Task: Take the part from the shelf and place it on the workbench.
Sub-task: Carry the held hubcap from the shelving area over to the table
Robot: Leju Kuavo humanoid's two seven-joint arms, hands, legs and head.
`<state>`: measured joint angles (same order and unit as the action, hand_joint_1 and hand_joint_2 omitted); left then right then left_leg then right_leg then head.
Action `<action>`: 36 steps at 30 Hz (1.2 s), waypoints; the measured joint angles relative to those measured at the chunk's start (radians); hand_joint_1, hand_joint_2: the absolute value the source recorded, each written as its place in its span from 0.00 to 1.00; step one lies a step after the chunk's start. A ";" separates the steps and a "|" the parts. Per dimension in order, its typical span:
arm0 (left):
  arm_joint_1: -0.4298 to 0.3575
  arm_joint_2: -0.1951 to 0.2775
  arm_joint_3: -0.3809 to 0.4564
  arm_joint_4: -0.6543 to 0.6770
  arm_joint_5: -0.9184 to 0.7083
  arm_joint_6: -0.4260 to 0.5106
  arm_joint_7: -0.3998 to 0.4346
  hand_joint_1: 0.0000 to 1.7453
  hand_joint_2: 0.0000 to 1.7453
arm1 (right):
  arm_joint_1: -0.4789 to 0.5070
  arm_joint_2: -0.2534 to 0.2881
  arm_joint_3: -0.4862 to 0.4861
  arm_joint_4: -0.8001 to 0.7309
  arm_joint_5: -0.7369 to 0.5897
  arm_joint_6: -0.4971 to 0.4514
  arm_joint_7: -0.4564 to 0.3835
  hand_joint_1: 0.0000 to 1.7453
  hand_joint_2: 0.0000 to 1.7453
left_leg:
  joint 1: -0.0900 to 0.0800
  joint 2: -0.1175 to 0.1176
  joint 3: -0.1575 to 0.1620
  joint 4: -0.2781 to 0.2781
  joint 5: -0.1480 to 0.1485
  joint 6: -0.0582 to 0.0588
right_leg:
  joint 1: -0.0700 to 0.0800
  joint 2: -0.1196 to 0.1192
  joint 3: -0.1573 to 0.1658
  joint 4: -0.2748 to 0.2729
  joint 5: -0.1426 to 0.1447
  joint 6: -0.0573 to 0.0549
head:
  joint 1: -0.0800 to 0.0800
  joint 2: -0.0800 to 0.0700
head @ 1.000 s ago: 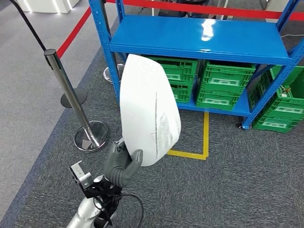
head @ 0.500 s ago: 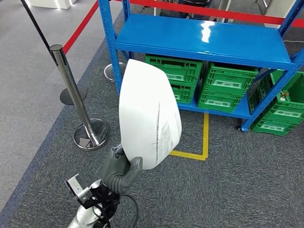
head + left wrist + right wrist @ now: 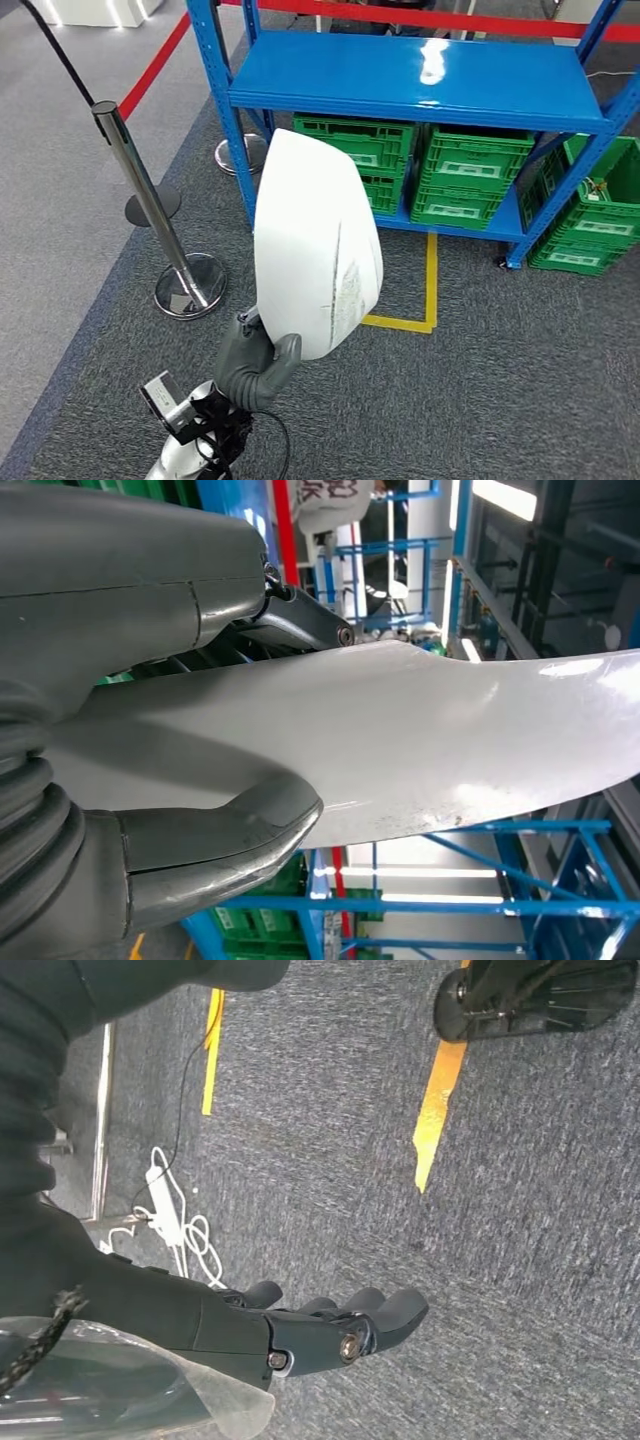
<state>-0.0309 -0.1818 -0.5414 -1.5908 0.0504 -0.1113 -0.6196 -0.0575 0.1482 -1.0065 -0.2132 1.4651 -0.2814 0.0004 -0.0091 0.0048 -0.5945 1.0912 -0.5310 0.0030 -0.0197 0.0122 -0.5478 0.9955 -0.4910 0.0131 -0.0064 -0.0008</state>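
Note:
My left hand (image 3: 255, 362) grips the lower edge of a large white curved part (image 3: 313, 244) and holds it upright over the grey carpet, in front of the blue shelf (image 3: 411, 80). In the left wrist view the thumb (image 3: 219, 842) presses on one face of the part (image 3: 423, 735) and the darker fingers (image 3: 302, 620) lie across the other face. My right hand (image 3: 317, 1332) hangs above the carpet with its fingers held apart and nothing in it.
Green crates (image 3: 468, 180) stand on the shelf's bottom level and beside it at the right (image 3: 596, 225). A chrome stanchion (image 3: 151, 215) with a red belt (image 3: 155, 65) stands at the left. Yellow floor tape (image 3: 430, 290) runs ahead. A white cable (image 3: 170, 1225) lies on the carpet.
The whole view has shifted a little between frames, so the camera moved. The left hand keeps the same grip on the white part, which stays upright.

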 joint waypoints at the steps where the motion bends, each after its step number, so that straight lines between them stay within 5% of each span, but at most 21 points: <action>1: 0.000 0.001 0.000 -0.001 0.000 0.000 0.000 1.00 1.00 | -0.001 0.000 -0.002 0.000 0.000 0.001 0.001 0.00 1.00 | 0.002 -0.001 -0.027 0.065 -0.035 -0.005 | 0.000 0.005 -0.001 0.000 0.000 -0.002 | -0.002 0.000; 3: 0.002 0.003 0.000 -0.001 0.000 0.001 0.000 1.00 1.00 | 0.000 0.000 -0.004 0.000 0.000 0.003 0.004 0.00 1.00 | 0.005 -0.001 -0.080 0.187 -0.083 -0.009 | 0.000 0.016 -0.002 0.001 0.001 -0.004 | -0.002 0.000; 4: 0.003 0.003 0.000 -0.001 0.000 0.001 0.000 1.00 1.00 | 0.001 0.000 -0.005 0.000 0.000 0.003 0.005 0.00 1.00 | 0.006 -0.001 -0.089 0.209 -0.081 -0.008 | 0.000 0.024 -0.002 0.001 0.001 -0.004 | -0.002 0.000; 6: 0.004 0.003 -0.001 -0.001 0.000 0.001 0.000 1.00 1.00 | 0.001 0.000 -0.008 0.000 0.000 0.003 0.006 0.00 1.00 | 0.008 -0.012 -0.052 0.132 -0.019 -0.002 | 0.000 0.045 0.000 0.001 0.001 -0.003 | -0.002 0.000; 8: 0.004 0.003 -0.001 -0.001 0.000 0.001 0.000 1.00 1.00 | -0.001 0.001 -0.010 0.000 0.000 0.005 0.006 0.00 1.00 | 0.009 -0.056 0.011 -0.002 0.044 0.008 | -0.001 0.068 0.000 0.002 0.002 0.000 | -0.001 0.000; 10: 0.004 0.004 -0.001 -0.001 0.000 0.001 -0.001 1.00 1.00 | -0.004 0.002 -0.010 0.000 0.000 0.006 0.006 0.00 1.00 | 0.010 -0.086 0.037 -0.065 0.054 0.016 | -0.004 0.088 -0.012 0.004 0.006 0.010 | -0.002 0.000; 12: 0.004 0.002 -0.002 -0.001 0.000 0.001 -0.001 1.00 1.00 | -0.004 0.003 -0.012 0.000 0.000 0.006 0.006 0.00 1.00 | 0.011 -0.070 0.038 -0.077 0.049 0.021 | -0.007 0.104 -0.026 0.003 0.011 0.024 | -0.004 0.000; 14: 0.003 0.001 -0.004 -0.002 0.000 0.001 -0.001 1.00 1.00 | -0.001 0.003 -0.013 0.000 0.000 0.006 0.007 0.00 1.00 | 0.014 -0.046 0.041 -0.088 0.053 0.028 | -0.005 0.075 -0.044 0.025 -0.004 0.033 | -0.001 0.000; 16: 0.004 0.000 -0.004 -0.002 0.000 0.001 -0.002 1.00 1.00 | -0.003 0.003 -0.014 0.000 0.000 0.006 0.007 0.00 1.00 | 0.013 -0.016 0.043 -0.093 0.055 0.035 | -0.001 0.020 -0.096 0.125 -0.058 0.038 | 0.003 0.000; 18: 0.005 0.000 -0.004 -0.002 0.001 0.001 -0.002 1.00 1.00 | -0.005 0.003 -0.016 0.000 0.000 0.006 0.007 0.00 1.00 | 0.009 0.015 0.042 -0.093 0.053 0.038 | 0.000 -0.004 -0.161 0.257 -0.112 0.043 | 0.006 0.000; 20: 0.005 0.001 -0.004 -0.002 0.002 0.000 -0.002 1.00 1.00 | -0.003 0.003 -0.017 0.000 0.001 0.006 0.007 0.00 1.00 | 0.004 0.041 0.042 -0.092 0.052 0.040 | 0.000 -0.008 -0.177 0.293 -0.108 0.045 | 0.006 0.000; 22: 0.005 0.001 -0.004 -0.002 0.003 0.000 -0.002 1.00 1.00 | -0.001 0.003 -0.018 0.000 0.001 0.006 0.007 0.00 1.00 | 0.002 0.059 0.044 -0.092 0.050 0.040 | 0.000 -0.014 -0.137 0.221 -0.062 0.042 | 0.005 0.000; 25: 0.004 0.001 -0.004 -0.002 0.003 -0.001 -0.003 1.00 1.00 | -0.003 0.002 -0.018 0.000 0.002 0.006 0.007 0.00 1.00 | -0.005 0.083 0.047 -0.091 0.046 0.033 | 0.009 -0.065 -0.038 0.044 -0.001 0.029 | 0.006 0.000; 27: 0.003 0.001 -0.004 -0.002 0.003 -0.002 -0.003 1.00 1.00 | -0.007 0.002 -0.018 0.000 0.003 0.006 0.007 0.00 1.00 | -0.010 0.097 0.048 -0.088 0.043 0.026 | 0.016 -0.079 -0.016 0.004 0.002 0.016 | 0.004 0.000; 29: 0.002 0.001 -0.005 -0.003 0.004 -0.003 -0.003 1.00 1.00 | -0.007 0.002 -0.018 0.000 0.004 0.007 0.008 0.00 1.00 | -0.010 0.109 0.050 -0.085 0.039 0.019 | 0.014 -0.057 -0.018 0.003 0.008 0.005 | 0.004 0.000; 31: 0.002 0.001 -0.005 -0.003 0.004 -0.003 -0.003 1.00 1.00 | -0.006 0.002 -0.018 0.000 0.005 0.007 0.009 0.00 1.00 | -0.005 0.080 0.039 -0.049 0.008 0.007 | 0.009 -0.035 -0.018 0.001 0.013 -0.004 | 0.001 0.000; 34: 0.004 0.002 -0.004 -0.003 0.004 -0.003 -0.003 1.00 1.00 | -0.008 0.002 -0.018 0.000 0.006 0.010 0.010 0.00 1.00 | 0.005 0.014 -0.036 0.129 -0.087 -0.007 | 0.007 0.001 -0.021 0.000 0.017 -0.013 | -0.004 0.000; 36: 0.006 0.003 -0.003 -0.003 0.004 -0.003 -0.003 1.00 1.00 | -0.007 0.002 -0.018 0.000 0.007 0.012 0.010 0.00 1.00 | 0.006 0.003 -0.070 0.201 -0.097 -0.007 | 0.007 0.030 -0.023 0.001 0.019 -0.015 | -0.004 0.000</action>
<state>-0.0249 -0.1783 -0.5448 -1.5942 0.0549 -0.1146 -0.6230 -0.0641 0.1499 -1.0246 -0.2132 1.4720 -0.2696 0.0107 -0.0034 0.0078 -0.6641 1.2921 -0.6283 -0.0039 -0.0126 0.0423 -0.5705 0.9964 -0.4721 -0.0018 -0.0104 -0.0008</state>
